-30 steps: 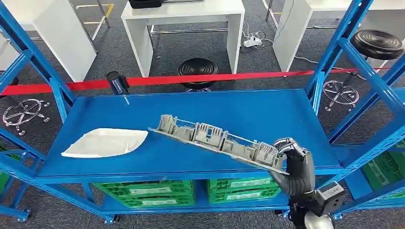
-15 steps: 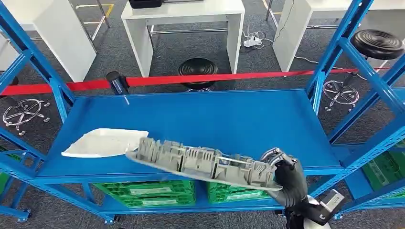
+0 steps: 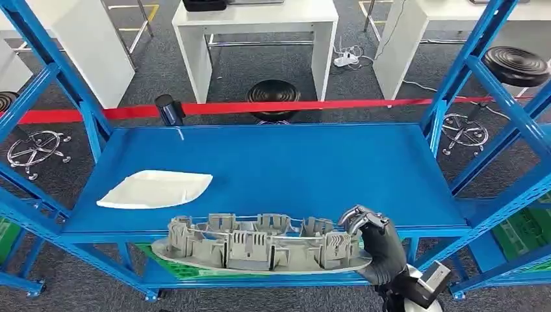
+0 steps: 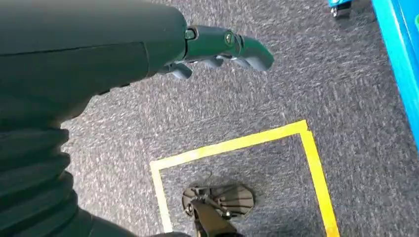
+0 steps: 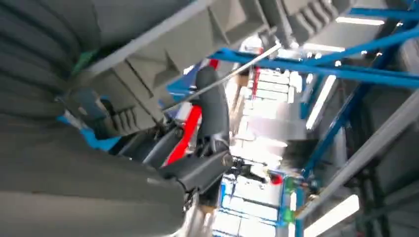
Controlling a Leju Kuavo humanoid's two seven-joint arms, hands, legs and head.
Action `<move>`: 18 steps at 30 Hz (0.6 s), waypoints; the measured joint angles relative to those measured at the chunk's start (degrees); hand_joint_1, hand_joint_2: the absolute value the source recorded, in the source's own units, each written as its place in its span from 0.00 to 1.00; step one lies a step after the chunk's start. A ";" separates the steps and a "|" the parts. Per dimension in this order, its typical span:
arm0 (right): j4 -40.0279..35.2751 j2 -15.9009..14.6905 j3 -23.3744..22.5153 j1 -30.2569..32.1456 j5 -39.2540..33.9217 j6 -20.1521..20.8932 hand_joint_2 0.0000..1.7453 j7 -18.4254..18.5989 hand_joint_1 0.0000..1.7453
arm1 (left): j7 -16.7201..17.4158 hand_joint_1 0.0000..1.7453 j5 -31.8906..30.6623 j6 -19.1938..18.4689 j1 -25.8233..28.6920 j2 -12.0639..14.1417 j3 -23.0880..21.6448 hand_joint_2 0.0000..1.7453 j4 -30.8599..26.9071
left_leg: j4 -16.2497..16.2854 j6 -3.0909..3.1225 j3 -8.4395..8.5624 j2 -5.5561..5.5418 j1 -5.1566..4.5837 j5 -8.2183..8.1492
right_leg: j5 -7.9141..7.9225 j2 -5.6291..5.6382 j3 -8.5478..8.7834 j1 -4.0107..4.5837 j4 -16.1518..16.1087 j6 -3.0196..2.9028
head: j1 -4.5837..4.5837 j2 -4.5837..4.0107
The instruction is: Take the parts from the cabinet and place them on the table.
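My right hand (image 3: pixel 375 248) grips one end of the long grey ribbed part (image 3: pixel 260 245), held level just in front of the blue shelf's (image 3: pixel 292 162) near edge. My left hand (image 4: pixel 222 47) hangs empty over the carpet, fingers loosely apart. Farther left, a white part (image 3: pixel 156 188) lies on the shelf.

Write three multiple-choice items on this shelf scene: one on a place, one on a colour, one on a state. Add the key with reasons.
1. Where does the white part lie?
A. on the blue shelf, toward its left end
B. on the floor
C. in the right hand

2. What colour is the tape stretched behind the shelf?
A. yellow
B. red
C. green

3. What is the right hand doing?
A. hanging free
B. pressing on the shelf
C. holding the long grey part by one end

Key: 1 A, it rests flat on the shelf top; 2 B, a red band spans the frame; 3 C, the fingers wrap the part's right end.
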 joint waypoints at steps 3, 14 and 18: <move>0.89 0.00 0.02 -1.11 0.04 0.13 1.00 0.02 1.00 | 0.20 0.00 0.42 -0.02 -0.04 -0.07 0.15 1.00 -0.02 | 0.52 -0.95 1.16 -0.22 0.60 -1.40 | 6.79 -0.08 5.38 -0.38 -10.83 0.35 | 0.09 0.00; 1.88 -0.04 0.07 -2.91 -1.07 0.72 1.00 -0.68 1.00 | -0.28 0.00 1.51 -1.53 -0.66 0.09 1.55 1.00 -0.24 | 20.07 -3.98 -9.33 -0.20 0.74 -11.66 | 3.19 -0.22 8.38 0.17 -15.12 -3.50 | -0.85 0.00; 1.88 -0.07 0.07 -2.99 -1.14 0.94 1.00 -0.66 1.00 | -0.18 0.00 1.51 -1.88 -0.37 0.09 1.60 1.00 -0.15 | 12.93 -3.25 -9.73 -0.20 0.72 -2.52 | 3.29 0.06 8.65 0.26 -15.11 -3.36 | -1.27 0.00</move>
